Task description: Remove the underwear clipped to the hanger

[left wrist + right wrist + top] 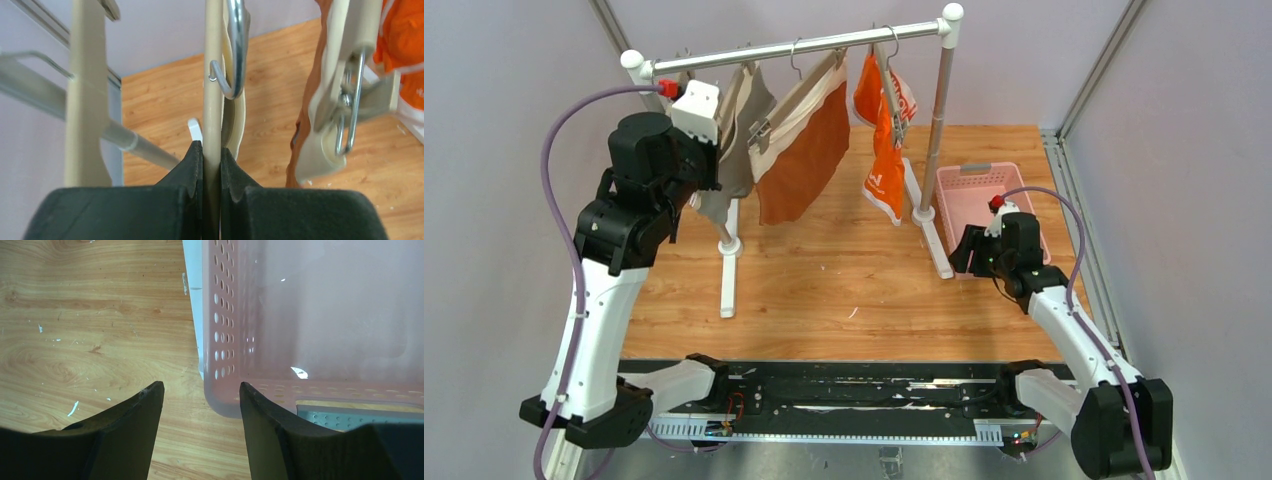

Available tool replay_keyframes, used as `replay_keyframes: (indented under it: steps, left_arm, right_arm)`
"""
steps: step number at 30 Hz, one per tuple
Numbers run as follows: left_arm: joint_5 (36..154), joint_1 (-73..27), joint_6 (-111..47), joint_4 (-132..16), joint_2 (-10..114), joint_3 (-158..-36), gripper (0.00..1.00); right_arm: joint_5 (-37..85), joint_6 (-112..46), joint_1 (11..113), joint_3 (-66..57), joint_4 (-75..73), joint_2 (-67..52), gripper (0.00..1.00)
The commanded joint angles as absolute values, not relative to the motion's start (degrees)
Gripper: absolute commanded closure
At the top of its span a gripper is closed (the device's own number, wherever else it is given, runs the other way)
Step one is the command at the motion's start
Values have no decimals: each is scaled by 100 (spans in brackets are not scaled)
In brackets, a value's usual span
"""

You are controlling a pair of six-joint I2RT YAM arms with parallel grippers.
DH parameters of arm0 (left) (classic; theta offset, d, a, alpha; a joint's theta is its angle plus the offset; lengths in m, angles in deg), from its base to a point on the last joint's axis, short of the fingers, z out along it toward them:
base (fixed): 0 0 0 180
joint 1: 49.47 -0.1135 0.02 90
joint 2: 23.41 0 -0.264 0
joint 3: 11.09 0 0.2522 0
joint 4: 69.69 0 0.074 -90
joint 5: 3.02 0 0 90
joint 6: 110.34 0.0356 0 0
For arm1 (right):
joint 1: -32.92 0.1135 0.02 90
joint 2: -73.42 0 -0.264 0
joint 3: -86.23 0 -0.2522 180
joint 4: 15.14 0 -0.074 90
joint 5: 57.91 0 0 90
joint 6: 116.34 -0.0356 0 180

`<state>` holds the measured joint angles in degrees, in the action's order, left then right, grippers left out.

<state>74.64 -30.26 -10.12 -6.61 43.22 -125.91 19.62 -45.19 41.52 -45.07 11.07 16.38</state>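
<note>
- Left gripper (212, 150): jaws pressed together, pinching the thin edge of a cream hanger (212, 75) that runs straight out ahead of them.
- Just right of the jaws, a steel hook (236, 45) lies against that hanger. Farther right hang a clip (325, 135), the rust-brown briefs (304, 115) and the orange briefs (405, 40).
- Top view only: the grey briefs (742, 140) hang beside the left wrist, under the rail (804, 45). The left arm is raised with its elbow bent.
- Right gripper (201, 386): jaws spread, empty, low over the table (75, 315). The pink basket (222, 340) corner lies ahead, between the fingers.
</note>
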Motion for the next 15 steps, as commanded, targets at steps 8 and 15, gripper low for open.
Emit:
replay_keyframes:
  steps: [8, 15]
  left_arm:
    - [8355, -3068, -1319, -655, 2905, -10556, 100]
    - [9121, -3061, -1672, -229, 2224, -9210, 100]
  right_arm:
    - [1679, -4569, 4158, -4344, 735, 1250, 42]
    - [1573, -4543, 4210, -4127, 582, 995, 39]
